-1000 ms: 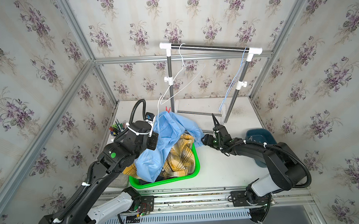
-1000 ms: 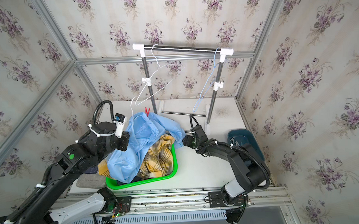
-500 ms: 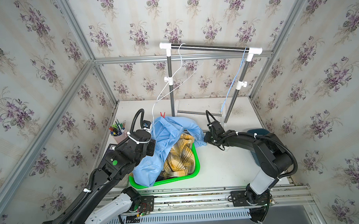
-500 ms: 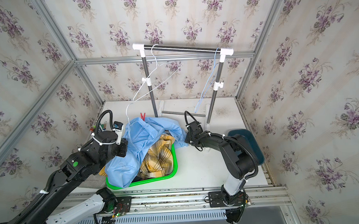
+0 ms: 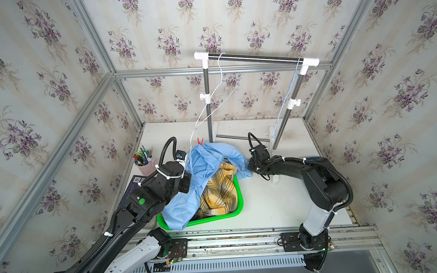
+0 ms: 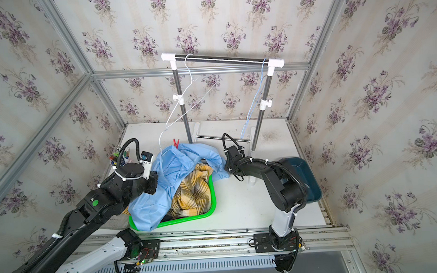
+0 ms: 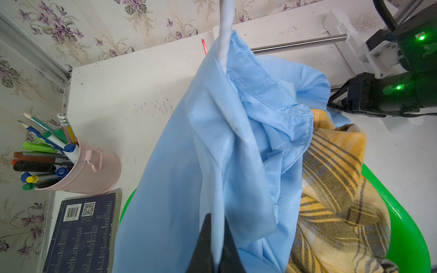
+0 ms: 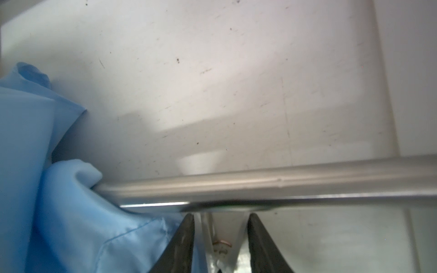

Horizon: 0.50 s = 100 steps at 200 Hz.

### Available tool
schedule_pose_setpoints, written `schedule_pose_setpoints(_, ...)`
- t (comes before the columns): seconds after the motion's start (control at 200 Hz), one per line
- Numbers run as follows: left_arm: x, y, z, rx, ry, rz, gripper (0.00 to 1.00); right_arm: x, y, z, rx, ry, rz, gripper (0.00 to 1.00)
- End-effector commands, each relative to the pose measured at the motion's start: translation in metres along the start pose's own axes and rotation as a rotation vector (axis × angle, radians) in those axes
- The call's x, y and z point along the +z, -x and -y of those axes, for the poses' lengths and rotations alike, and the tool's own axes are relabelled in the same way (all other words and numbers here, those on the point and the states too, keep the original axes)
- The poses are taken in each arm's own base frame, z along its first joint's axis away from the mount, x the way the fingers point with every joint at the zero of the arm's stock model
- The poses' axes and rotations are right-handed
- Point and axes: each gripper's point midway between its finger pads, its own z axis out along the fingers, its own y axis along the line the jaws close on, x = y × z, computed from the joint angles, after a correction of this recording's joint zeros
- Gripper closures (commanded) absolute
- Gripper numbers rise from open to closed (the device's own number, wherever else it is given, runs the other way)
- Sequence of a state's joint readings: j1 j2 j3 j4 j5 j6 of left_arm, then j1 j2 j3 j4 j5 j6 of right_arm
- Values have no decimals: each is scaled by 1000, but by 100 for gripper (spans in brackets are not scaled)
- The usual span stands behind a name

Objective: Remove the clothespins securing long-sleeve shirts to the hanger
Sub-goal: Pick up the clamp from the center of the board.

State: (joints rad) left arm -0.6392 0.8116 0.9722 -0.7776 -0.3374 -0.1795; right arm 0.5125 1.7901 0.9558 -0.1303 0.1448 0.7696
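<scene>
steel crossbar (image 8: 260,186) right before right claw (image 8: 221,236); blue shirt (image 8: 35,189) alongside

light blue shirt (image 5: 203,172), yellow-and-brown plaid shirt (image 5: 220,192), green basket (image 5: 239,201), red clothespin (image 5: 200,141).

Shirts (image 5: 201,172) heaped in basket (image 5: 240,206); rack (image 5: 256,58) behind; clothespin (image 8: 221,238) near the white hanger.

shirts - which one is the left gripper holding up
The light blue shirt, pinched with the white hanger by the left gripper; the yellow plaid shirt lies in the basket.
</scene>
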Motion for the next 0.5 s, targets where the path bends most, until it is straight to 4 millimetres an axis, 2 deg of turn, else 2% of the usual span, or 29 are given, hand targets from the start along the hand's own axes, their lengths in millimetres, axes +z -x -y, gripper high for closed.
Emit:
schedule_pose_setpoints(0.0,0,8,3,-14,-17,37,100,-2,-21,23,5,-91,-63,65)
schedule_pose_setpoints(0.255,-2,9,3,-16,-23,49,100,-1,-27,35,-25,-148,-59,66)
schedule_pose_setpoints(0.27,-3,10,3,-17,-23,52,100,-2,-35,27,-52,-136,-66,66)
schedule_pose_setpoints(0.295,-2,9,3,-15,-23,49,100,-2,-37,25,-61,-135,-66,66)
schedule_pose_setpoints(0.495,-2,7,3,-20,-24,47,100,3,-40,23,-79,-150,-59,69)
